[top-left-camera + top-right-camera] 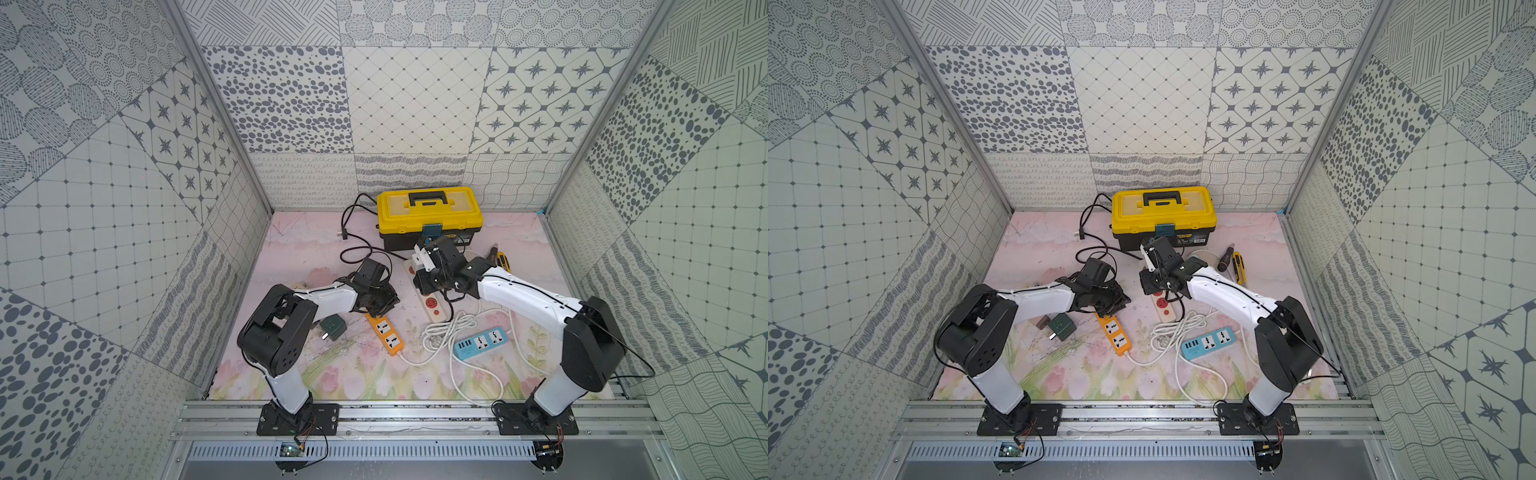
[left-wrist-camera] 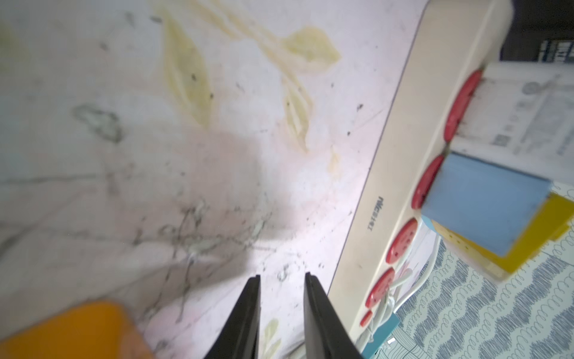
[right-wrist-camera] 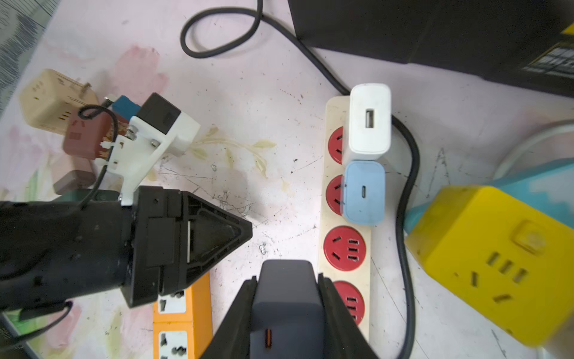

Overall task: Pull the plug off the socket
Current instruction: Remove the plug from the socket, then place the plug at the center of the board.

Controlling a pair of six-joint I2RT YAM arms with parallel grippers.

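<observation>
Right wrist view: right gripper [image 3: 286,278] clamps dark plug [image 3: 287,310], long axis along fingers [image 3: 237,317], orange port camera-ward (strip [image 2: 388,161] lettering illegible).

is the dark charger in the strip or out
Out: right gripper holds the dark charger beside the power strip, clear of its red sockets.

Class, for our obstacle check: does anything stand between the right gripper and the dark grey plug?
Nothing visible does. The right gripper is shut on the dark grey plug, beside the beige socket strip; the white plug and blue plug sit further along it.
</observation>
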